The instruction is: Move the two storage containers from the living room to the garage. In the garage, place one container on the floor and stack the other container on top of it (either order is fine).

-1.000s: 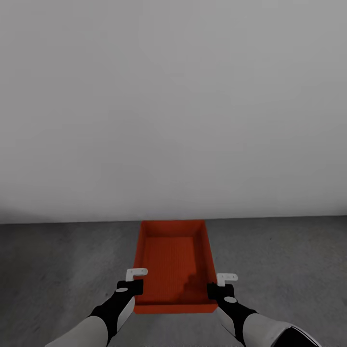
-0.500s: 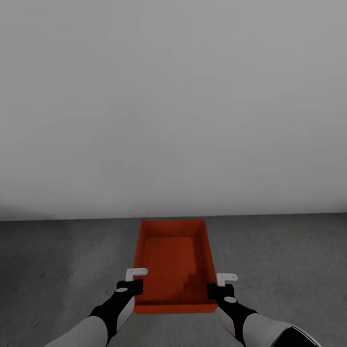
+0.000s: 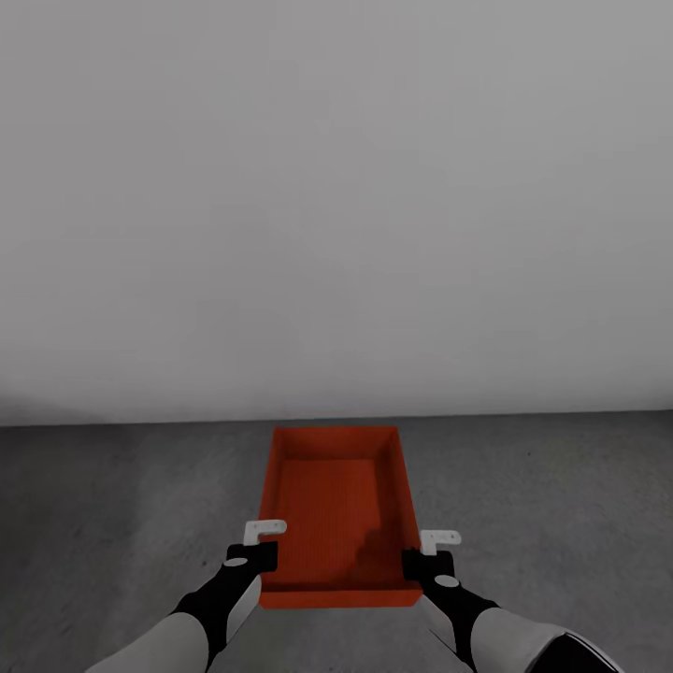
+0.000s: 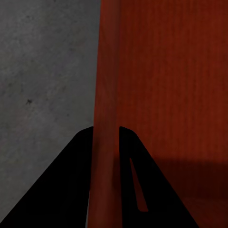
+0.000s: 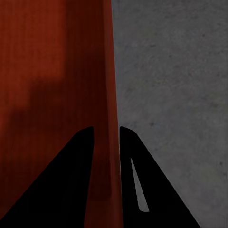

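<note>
plain white-grey wall (image 3: 336, 187) filled the upper part of the head view, meeting the floor (image 3: 112, 505), dark grey speckled concrete, along a straight line just past the far end of the bin. this was the garage.

one storage container (image 3: 341, 509), orange-red, open top, ribbed bottom, sat lengthwise ahead of the robot, carried between both arms. whether it touched the floor or hung above it, couldn't tell. inside was bare, with a stepped shadow in the near right corner.

left gripper (image 3: 262, 559) was on the container's left long wall near the near corner. left wrist view showed that wall (image 4: 107, 142) running straight between the two black fingers (image 4: 61, 190), one finger outside over the concrete (image 4: 42, 71), one inside over the ribbed bottom. jaws were closed onto the wall, gripping it.

right gripper (image 3: 418, 565) mirrored it on the right long wall, same distance along. right wrist view had the wall (image 5: 110, 142) clamped between its fingers (image 5: 156, 185), bin interior on one side, concrete (image 5: 175, 71) on the other. also gripping.

white brackets (image 3: 264, 530) stuck up just ahead of each wrist, level with each other.
</note>
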Motion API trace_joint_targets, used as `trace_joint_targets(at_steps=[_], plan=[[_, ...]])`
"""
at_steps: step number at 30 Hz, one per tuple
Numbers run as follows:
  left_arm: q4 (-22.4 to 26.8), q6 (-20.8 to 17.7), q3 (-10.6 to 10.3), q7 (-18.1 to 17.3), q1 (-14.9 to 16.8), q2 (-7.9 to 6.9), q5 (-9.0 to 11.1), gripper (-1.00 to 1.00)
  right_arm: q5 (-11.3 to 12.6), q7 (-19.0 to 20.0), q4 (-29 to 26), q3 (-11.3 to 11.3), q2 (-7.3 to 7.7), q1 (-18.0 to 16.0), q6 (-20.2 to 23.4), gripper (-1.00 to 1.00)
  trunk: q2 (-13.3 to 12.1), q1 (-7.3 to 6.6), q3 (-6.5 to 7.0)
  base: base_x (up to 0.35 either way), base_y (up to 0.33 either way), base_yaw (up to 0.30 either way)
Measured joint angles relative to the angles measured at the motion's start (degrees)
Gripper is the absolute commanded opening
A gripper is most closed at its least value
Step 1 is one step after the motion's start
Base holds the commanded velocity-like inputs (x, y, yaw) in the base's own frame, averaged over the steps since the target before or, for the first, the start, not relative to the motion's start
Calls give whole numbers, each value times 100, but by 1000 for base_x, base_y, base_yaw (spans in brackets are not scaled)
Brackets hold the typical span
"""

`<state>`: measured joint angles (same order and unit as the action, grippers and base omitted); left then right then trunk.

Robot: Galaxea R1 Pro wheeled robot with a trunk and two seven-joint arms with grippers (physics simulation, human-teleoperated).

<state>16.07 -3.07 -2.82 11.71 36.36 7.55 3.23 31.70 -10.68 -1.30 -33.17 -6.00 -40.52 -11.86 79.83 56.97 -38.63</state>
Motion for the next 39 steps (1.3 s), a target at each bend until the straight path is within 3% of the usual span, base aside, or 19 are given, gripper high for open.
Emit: trace_joint_targets(at_steps=[29, 39], plan=[[-13, 0, -10, 0, 0, -3, 19, -100, 5, 1, 1, -8, -1, 1, 16, -100, 1163, 637, -521, 0, 0, 0], [16, 0, 43, 0, 0, 6, -60, -100, 23, 1, 4, -7, -3, 2, -27, -100, 1565, 857, -700, 0, 0, 0]])
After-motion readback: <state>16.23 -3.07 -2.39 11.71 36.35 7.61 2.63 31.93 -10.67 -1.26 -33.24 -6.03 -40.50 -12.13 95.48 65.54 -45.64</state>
